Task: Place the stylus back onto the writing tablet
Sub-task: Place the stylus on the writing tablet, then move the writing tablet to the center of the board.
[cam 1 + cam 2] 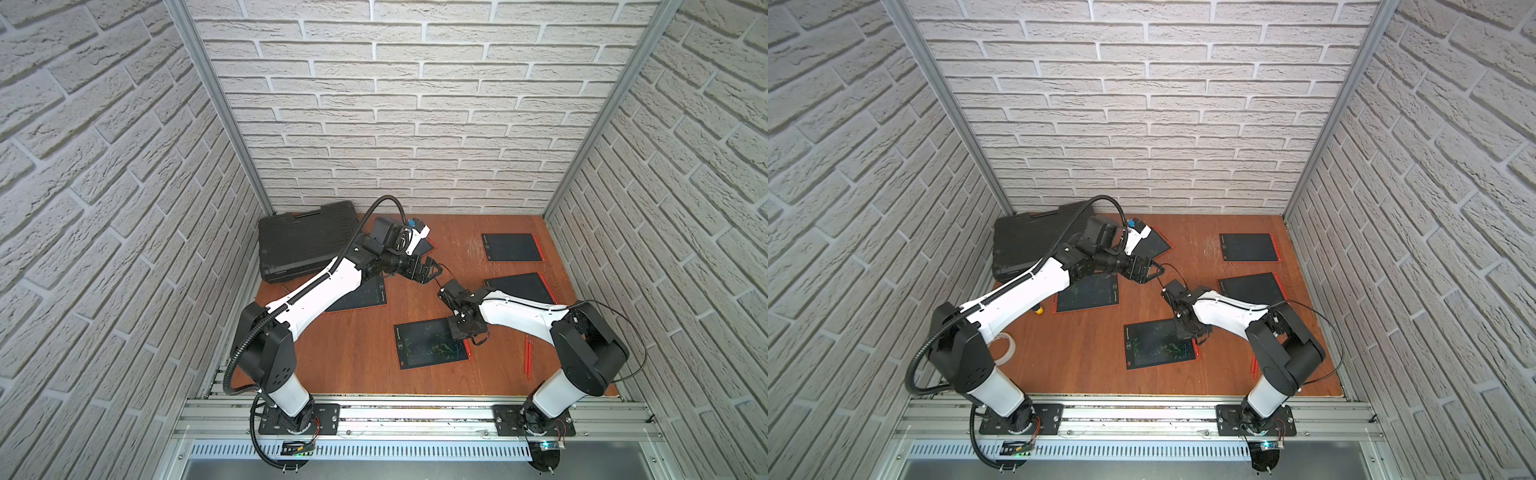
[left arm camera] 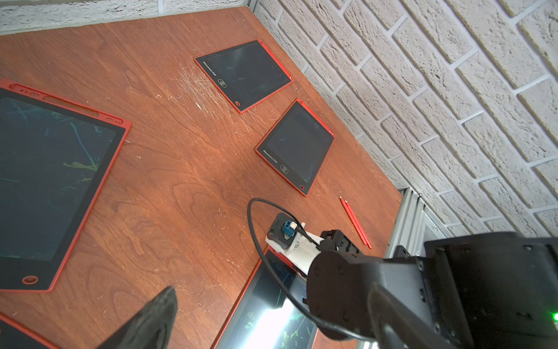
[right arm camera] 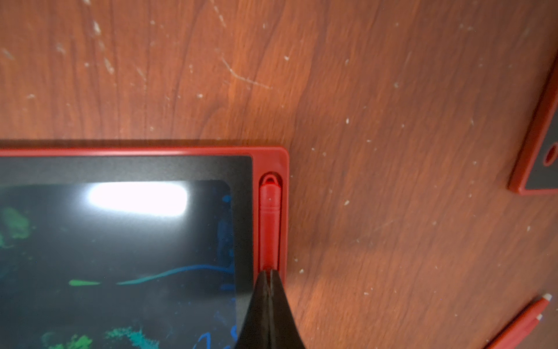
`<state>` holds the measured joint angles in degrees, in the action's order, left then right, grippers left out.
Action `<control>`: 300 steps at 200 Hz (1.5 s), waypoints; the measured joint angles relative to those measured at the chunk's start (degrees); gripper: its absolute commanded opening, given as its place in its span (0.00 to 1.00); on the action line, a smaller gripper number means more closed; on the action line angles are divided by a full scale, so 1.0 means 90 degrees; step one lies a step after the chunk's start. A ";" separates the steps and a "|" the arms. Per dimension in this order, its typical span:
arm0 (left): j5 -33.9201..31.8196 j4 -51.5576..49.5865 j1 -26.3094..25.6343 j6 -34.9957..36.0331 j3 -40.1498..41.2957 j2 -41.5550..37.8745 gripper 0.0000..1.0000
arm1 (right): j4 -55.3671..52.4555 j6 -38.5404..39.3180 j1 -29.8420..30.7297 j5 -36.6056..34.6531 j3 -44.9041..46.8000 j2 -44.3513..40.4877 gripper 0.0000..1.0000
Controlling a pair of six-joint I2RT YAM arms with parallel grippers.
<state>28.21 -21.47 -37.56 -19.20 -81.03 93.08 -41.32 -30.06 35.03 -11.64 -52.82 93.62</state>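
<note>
— Since the stylus [image 3: 269, 223] lies lengthwise in the side slot of the writing tablet [image 3: 120, 152], does the right gripper [image 3: 268, 273] have hold of it?

— I'd say not. Its jaws are pressed together with nothing between them, and the tips sit over the barrel, seemingly touching its top. The left gripper [image 1: 432, 271] hangs spread wide and empty above the table [image 1: 353, 353], well apart.

— How will the stylus handle?

— It looks like a thin, stiff, smooth plastic rod: light, and likely to skid under a hard tip. The red frame walls in both sides, so only the top can be reached. A gentle downward push mid-barrel suits better than a pinch.

— And lifting it?

— Probably from the rounded end by the slot's notch.
</note>
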 measured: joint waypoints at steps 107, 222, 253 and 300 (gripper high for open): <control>-0.0355 0.0051 -0.0058 0.0010 0.0073 0.0012 0.98 | -0.0206 -0.0457 -0.0420 -0.0163 0.0372 -0.1224 0.36; -0.0600 0.0017 -0.0364 0.0068 0.0083 0.0012 0.98 | 0.0262 -0.0879 -0.3475 0.1039 0.1343 -0.2516 0.71; -0.0588 0.0017 -0.0369 0.0068 0.0083 0.0012 0.98 | 0.0682 -0.1020 -0.4073 0.1535 0.1564 -0.2582 0.80; -0.0585 0.0002 -0.0372 0.0073 0.0083 0.0012 0.98 | 0.1423 -0.1292 -0.4605 0.2200 0.1906 -0.2589 0.93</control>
<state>22.94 -21.45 -40.91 -18.55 -80.29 93.19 -28.51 -41.69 -6.42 8.16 -35.66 70.32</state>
